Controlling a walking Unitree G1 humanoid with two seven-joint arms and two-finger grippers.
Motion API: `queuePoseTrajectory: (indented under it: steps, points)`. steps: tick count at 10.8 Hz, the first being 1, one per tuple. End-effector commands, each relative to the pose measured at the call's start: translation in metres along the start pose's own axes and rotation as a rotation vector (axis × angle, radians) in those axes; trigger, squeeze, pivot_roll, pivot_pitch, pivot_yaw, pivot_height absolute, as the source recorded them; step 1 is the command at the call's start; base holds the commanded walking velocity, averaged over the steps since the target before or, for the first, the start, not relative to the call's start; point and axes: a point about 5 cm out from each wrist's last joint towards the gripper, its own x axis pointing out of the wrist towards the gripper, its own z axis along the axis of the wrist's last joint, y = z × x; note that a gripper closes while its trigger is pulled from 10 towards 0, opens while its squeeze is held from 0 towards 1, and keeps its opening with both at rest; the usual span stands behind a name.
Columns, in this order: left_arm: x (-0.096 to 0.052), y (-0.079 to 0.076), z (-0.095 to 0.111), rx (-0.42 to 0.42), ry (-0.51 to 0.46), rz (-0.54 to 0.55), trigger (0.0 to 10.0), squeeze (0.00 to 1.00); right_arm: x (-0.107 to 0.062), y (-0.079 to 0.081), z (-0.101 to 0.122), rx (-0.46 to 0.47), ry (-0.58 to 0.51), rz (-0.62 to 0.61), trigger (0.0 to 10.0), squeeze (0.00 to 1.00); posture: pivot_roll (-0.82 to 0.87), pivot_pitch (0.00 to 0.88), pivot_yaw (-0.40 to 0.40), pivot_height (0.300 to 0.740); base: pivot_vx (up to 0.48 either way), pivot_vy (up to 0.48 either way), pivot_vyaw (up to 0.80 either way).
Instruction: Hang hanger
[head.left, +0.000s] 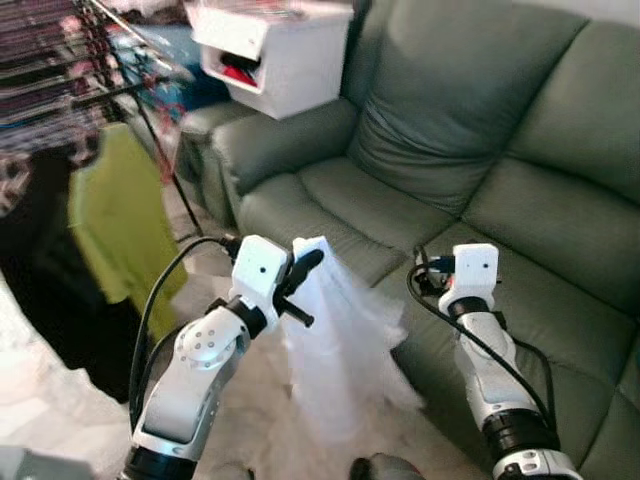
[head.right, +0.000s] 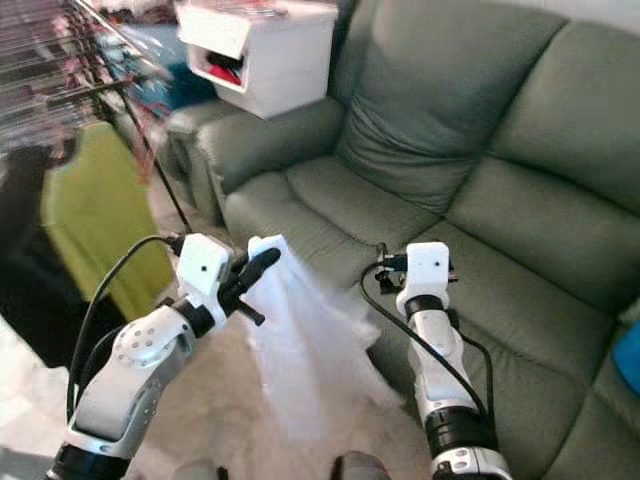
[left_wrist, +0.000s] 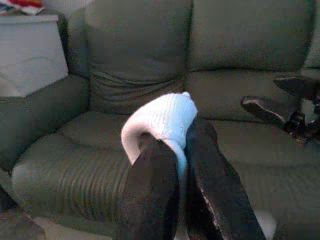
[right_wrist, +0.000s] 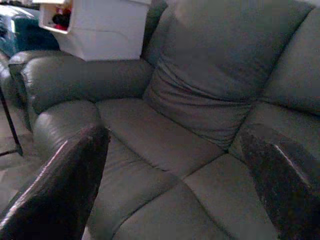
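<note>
Holding the white garment (head.left: 335, 330) pinched between its closed fingers in front of the sofa (head.left: 520, 200), the left gripper (head.left: 300, 285) should carry it steadily toward the clothes rack (head.left: 60, 70), while the right gripper (right_wrist: 175, 185) waits with fingers apart.

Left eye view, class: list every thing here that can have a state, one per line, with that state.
left gripper: shut on white garment
white garment: hanging from the left gripper
right gripper: open, holding nothing
green garment: hanging on the rack
white box: resting on the sofa arm
</note>
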Motion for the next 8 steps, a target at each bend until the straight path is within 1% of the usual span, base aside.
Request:
queuePoseTrajectory:
  steps: [1, 4, 5, 6, 7, 8]
  points:
    - [0.002, 0.006, 0.012, 0.037, -0.05, 0.012, 10.0, 0.0, 0.001, 0.001, 0.003, 0.006, -0.011, 0.0, 10.0, 0.0, -0.02, 0.0, -0.024, 0.74, 0.0, 0.48, 0.0]
    - [0.002, 0.006, 0.014, 0.047, -0.067, 0.016, 10.0, 0.0, 0.002, 0.001, 0.003, 0.004, -0.012, -0.002, 10.0, 0.0, -0.01, 0.0, -0.024, 0.74, 0.0, 0.48, 0.0]
    - [0.003, 0.006, 0.015, 0.07, -0.075, 0.013, 10.0, 0.0, 0.002, 0.002, 0.003, 0.005, -0.013, -0.001, 10.0, 0.0, -0.01, 0.0, -0.024, 0.74, 0.0, 0.0, 0.0]
    - [0.002, 0.006, 0.014, 0.069, -0.077, 0.025, 10.0, 0.0, 0.002, 0.002, 0.003, 0.006, -0.013, 0.002, 10.0, 0.0, -0.01, 0.0, -0.024, 0.74, 0.0, 0.0, 0.0]
    - [-0.003, 0.014, 0.01, 0.079, -0.085, 0.112, 10.0, 0.0, 0.001, 0.003, 0.004, 0.012, -0.015, 0.011, 10.0, 0.0, -0.01, 0.0, -0.024, 0.74, 0.0, 0.0, 0.0]
    - [-0.012, 0.026, 0.0, 0.103, -0.053, 0.21, 10.0, 0.0, -0.001, 0.001, 0.003, 0.012, -0.013, 0.011, 10.0, 0.0, -0.01, 0.001, -0.027, 0.74, 0.0, 0.0, 0.0]
